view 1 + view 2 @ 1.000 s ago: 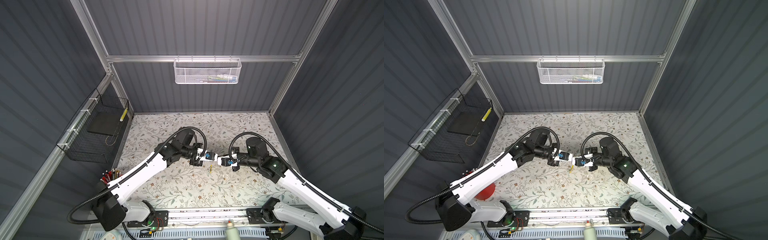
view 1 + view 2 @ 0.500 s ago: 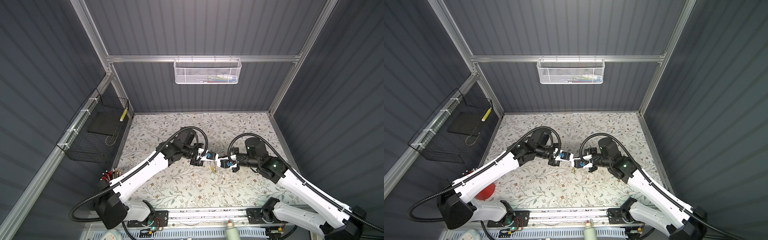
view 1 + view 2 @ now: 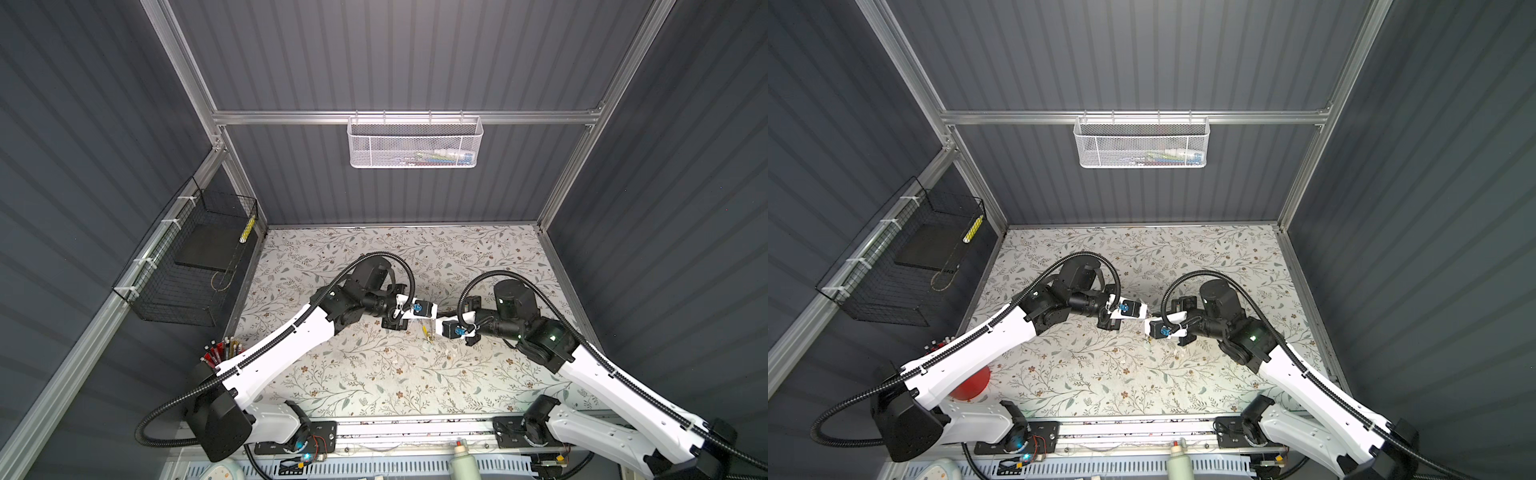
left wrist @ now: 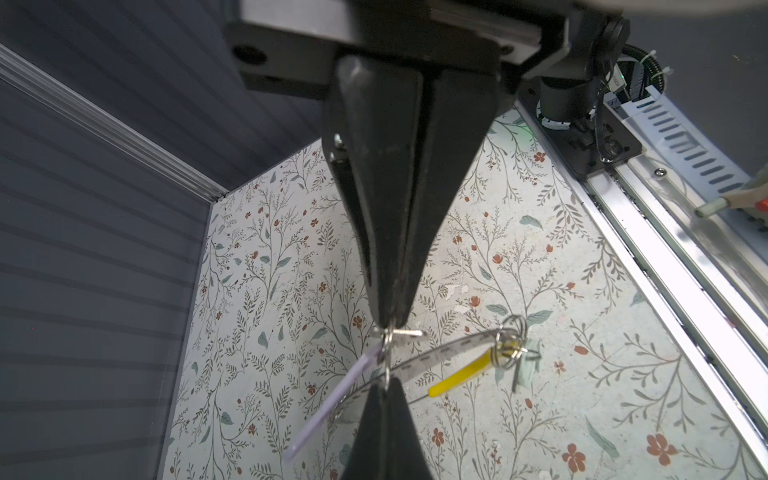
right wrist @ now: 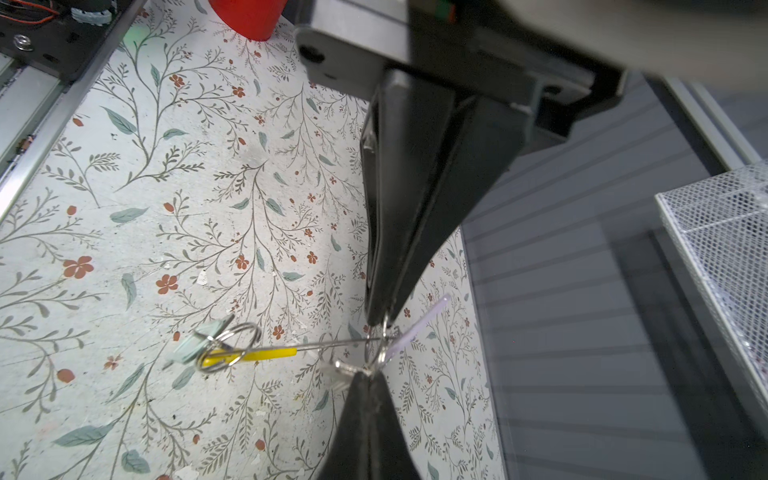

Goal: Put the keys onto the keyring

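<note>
Left gripper (image 4: 388, 326): fingers pressed together, nipping a small silvery key (image 4: 409, 332) right at the tips. Its shank juts sideways out of the pinch.

Right gripper (image 5: 379, 322): also pressed together, tip to tip with the left. It appears to nip the keyring (image 4: 436, 353) near one end of the band. The contact is tiny in both wrist views, so which gripper has which is my reading, not a certainty.

Outward from the tips:
- A lavender tag (image 4: 332, 407) hangs slantwise from just beyond the pinch.
- The keyring's grey ridged band arcs away from the tips, held clear above the floral table (image 4: 561, 415).
- Farther along, beside the band, is a separate yellow stick (image 4: 457, 377).
- Farthest from the tips, a cluster of split rings (image 4: 508, 347) with a pale green tag (image 5: 189, 347) sits threaded on the band.

Handling, judged:
- Key: light, rigid, slick metal, and likely to pivot in a tip pinch. Hold it by the flat faces of the head and leave the hole clear.
- Band: thin, light and springy, so it bends away when pushed. Hold it close to the free end so that end is stiff enough to aim through the hole.
- Tags: floppy, so poor places to grip.
</note>
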`<state>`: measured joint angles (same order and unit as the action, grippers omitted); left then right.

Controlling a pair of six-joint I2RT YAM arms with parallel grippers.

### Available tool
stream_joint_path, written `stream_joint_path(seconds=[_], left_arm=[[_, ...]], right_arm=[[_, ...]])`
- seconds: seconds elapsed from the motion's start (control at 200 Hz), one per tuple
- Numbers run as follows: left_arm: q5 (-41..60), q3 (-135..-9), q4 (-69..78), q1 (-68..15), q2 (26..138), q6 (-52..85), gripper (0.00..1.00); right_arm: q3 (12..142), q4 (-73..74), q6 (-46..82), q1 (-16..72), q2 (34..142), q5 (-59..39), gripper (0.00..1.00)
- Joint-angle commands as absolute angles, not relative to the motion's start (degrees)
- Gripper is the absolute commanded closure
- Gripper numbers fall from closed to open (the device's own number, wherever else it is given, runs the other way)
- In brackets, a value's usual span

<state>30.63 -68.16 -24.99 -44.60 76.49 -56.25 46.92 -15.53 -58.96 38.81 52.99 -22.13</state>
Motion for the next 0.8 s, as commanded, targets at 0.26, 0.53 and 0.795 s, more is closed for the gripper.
stream_joint_path(seconds=[0.26,0.53,0.795], left_arm=[[31.1,-66.9,-20.0,-44.4,73.4,-51.8,1.00],[32.2,-67.1,-20.4,-44.1,73.4,-51.2,1.00],[32.7,-67.2,-20.6,-43.9,73.6,-50.7,1.00]], right_arm=[[41.2,-7.4,-54.3,39.3,51.0,-15.1,1.00],[41.3,-7.2,-53.4,39.3,51.5,-14.5,1.00],[40.5,-6.7,-56.5,39.6,50.9,-14.7,1.00]])
